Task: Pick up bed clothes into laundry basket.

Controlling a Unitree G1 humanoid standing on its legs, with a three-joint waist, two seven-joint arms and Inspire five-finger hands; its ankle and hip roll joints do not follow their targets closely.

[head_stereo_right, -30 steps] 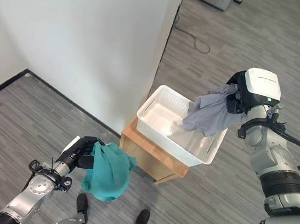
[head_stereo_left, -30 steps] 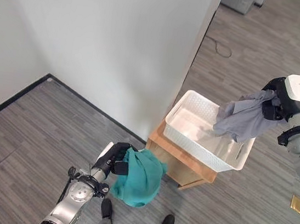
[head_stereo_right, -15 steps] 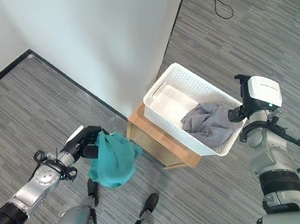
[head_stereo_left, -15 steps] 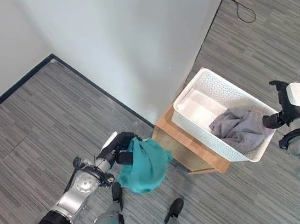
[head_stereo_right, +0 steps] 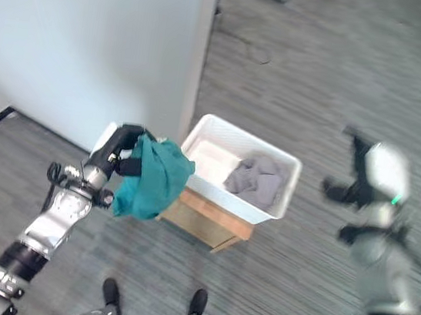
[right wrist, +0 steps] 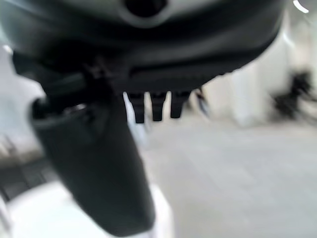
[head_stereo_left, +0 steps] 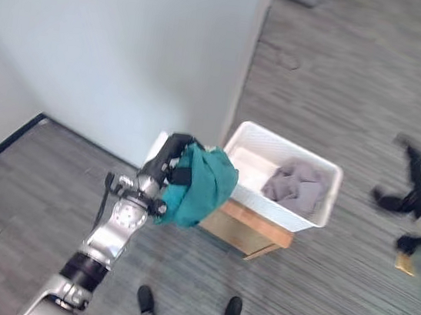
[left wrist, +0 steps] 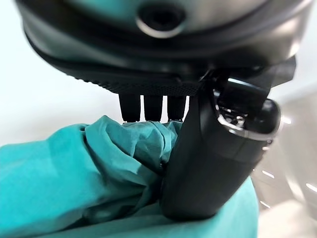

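Teal cloth [head_stereo_left: 201,184] bunched in the left hand [head_stereo_left: 173,160], fingers curled round it, raised beside the white basket [head_stereo_left: 328,198]. Grey cloth [head_stereo_left: 296,187] lies inside the basket, on a wooden stand [head_stereo_left: 251,229]. Right hand [head_stereo_left: 399,196] open, empty, apart from the basket.

Crumpled matt teal cloth [head_stereo_left: 200,186], perforated white plastic basket [head_stereo_left: 322,197], soft grey cloth [head_stereo_left: 295,186], pale smooth wooden stand [head_stereo_left: 244,228].
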